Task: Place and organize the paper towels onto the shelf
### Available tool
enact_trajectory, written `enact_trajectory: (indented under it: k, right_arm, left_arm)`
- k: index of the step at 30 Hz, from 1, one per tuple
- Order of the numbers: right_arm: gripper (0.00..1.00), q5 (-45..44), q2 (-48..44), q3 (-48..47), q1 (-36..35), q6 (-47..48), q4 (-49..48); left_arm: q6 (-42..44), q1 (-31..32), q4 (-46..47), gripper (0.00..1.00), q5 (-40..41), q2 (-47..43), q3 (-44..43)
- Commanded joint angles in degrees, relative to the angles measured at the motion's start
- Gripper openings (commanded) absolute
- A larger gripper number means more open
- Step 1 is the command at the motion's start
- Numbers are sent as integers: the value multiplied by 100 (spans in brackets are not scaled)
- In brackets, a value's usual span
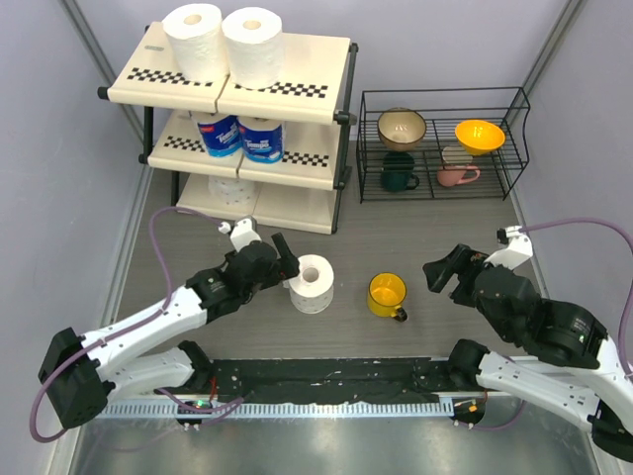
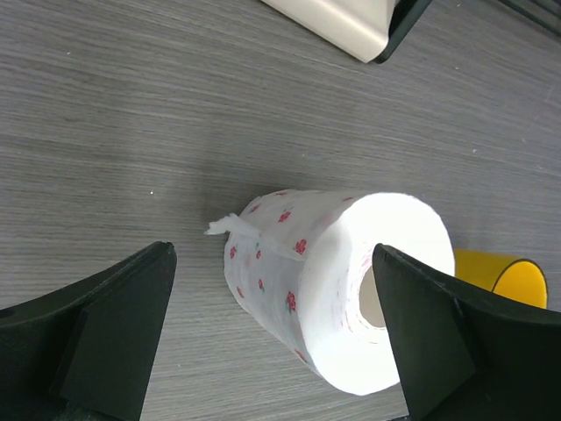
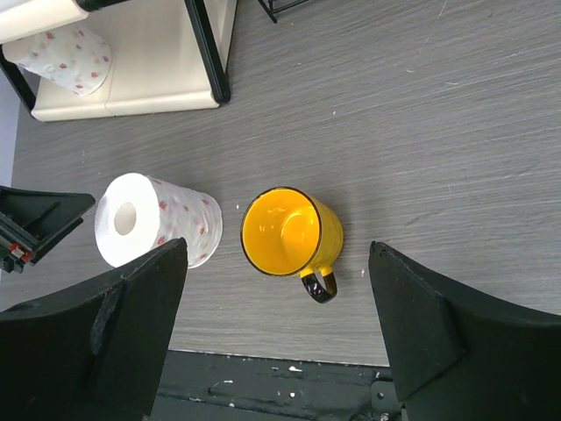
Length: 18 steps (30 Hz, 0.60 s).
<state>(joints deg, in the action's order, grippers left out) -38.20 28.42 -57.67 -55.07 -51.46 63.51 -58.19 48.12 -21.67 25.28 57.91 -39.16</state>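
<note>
Standing upright, paper roll (image 1: 313, 284) sits just ahead of left claw (image 1: 287, 265).

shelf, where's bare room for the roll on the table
The top board is bare right of the white rolls, the bottom board right of its single roll. The middle board is crowded centrally by blue-wrapped rolls.
</note>
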Motion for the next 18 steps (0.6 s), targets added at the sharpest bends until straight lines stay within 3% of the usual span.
enact_trajectory:
  k: [1, 18]
  right_arm:
    - [90, -4, 172, -218, -21, -136, -66]
    - [90, -30, 129, 115, -21, -4, -207]
  left_arm:
    - [-17, 136, 5, 100, 250, 159, -303]
    - [-166, 505, -285, 100, 566, 326, -426]
